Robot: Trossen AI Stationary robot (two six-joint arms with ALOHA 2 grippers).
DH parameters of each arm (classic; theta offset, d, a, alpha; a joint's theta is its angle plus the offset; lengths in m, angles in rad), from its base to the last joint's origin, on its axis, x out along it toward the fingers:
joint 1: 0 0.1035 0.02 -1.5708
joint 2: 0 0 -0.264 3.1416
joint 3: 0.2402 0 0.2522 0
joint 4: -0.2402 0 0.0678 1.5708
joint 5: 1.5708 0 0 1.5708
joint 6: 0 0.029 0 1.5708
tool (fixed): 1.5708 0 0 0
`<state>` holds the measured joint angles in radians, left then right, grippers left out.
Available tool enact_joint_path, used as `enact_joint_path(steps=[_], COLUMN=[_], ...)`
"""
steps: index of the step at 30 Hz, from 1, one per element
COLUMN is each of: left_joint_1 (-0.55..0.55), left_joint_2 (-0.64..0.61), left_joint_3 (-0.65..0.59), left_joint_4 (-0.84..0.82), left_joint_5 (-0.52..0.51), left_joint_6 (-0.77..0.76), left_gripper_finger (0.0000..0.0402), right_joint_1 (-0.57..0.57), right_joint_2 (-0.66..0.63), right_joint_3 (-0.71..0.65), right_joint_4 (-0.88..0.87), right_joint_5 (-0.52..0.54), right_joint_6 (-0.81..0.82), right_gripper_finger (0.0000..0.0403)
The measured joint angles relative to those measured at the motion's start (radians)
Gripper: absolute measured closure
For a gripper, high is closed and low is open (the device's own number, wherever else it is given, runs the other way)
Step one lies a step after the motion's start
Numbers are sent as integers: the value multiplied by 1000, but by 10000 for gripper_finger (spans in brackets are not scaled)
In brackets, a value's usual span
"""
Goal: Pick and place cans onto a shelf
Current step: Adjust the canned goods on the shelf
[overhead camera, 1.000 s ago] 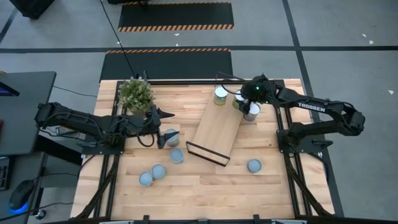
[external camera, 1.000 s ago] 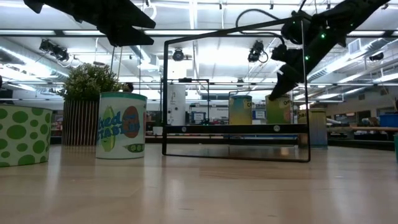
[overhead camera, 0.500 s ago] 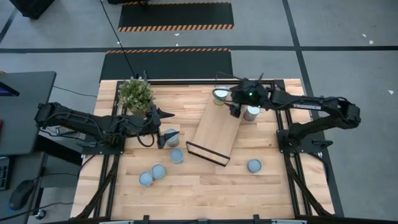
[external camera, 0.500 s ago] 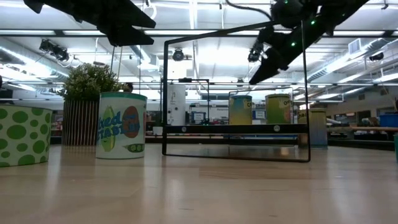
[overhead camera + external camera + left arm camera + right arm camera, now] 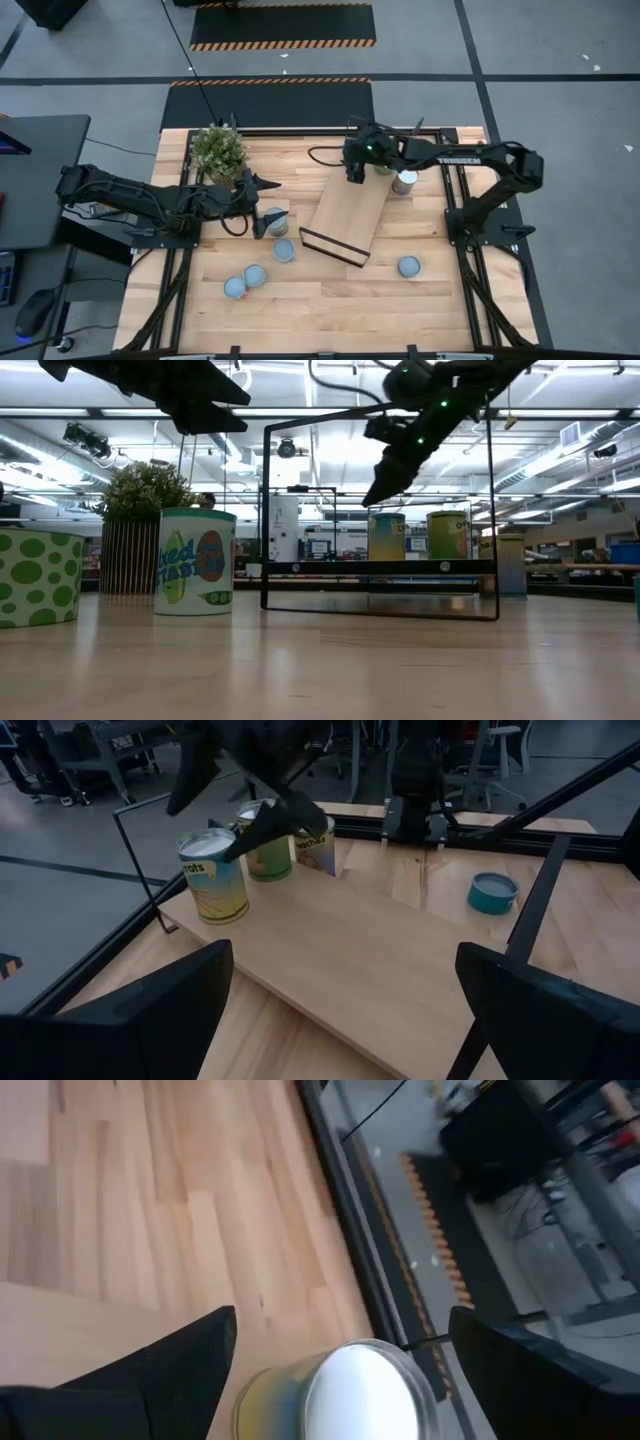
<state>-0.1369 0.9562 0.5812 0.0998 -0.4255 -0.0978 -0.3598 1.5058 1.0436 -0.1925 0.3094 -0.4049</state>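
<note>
The shelf (image 5: 345,215) is a light-wood board with black end frames, lying slantwise in the middle of the table. Cans stand at its far end: a yellow one (image 5: 212,875), a green one (image 5: 265,845) and a third (image 5: 404,181). My right gripper (image 5: 353,168) hovers open above the far end, over a white-topped can (image 5: 360,1390) that shows between its fingers, without touching it. In the low view the right gripper (image 5: 385,480) hangs clear above the cans (image 5: 387,537). My left gripper (image 5: 265,207) waits open and raised at the left, beside a can (image 5: 275,218).
A potted plant (image 5: 219,150) stands at the far left. Loose cans stand on the table in front of the shelf (image 5: 285,250), (image 5: 255,275), (image 5: 234,288) and at the right (image 5: 408,266). The shelf's black end frame (image 5: 380,510) rises upright.
My right gripper has gone toward the table's left edge along the shelf's far end, from over the right-hand cans to over the leftmost one. The cans and the shelf have stayed where they were.
</note>
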Motion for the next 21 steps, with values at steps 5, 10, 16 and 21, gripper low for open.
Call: enact_joint_path(steps=[5, 10, 16, 21], left_joint_1=[0, 0, 0, 0], left_joint_2=[0, 0, 0, 0], left_joint_3=[0, 0, 0, 0], left_joint_4=[-2, -1, -6, -10], left_joint_5=[0, 0, 0, 0], left_joint_6=[0, -1, -3, -4], left_gripper_finger=[13, 13, 13, 13], right_joint_1=[-16, -23, -29, -49], right_joint_2=[96, 164, 178, 170], right_joint_3=[99, 186, 217, 217], right_joint_4=[-101, -173, -253, -308], right_joint_5=[-14, -5, 70, 86], right_joint_6=[-1, 10, 21, 62], right_gripper_finger=[34, 45, 62, 73])
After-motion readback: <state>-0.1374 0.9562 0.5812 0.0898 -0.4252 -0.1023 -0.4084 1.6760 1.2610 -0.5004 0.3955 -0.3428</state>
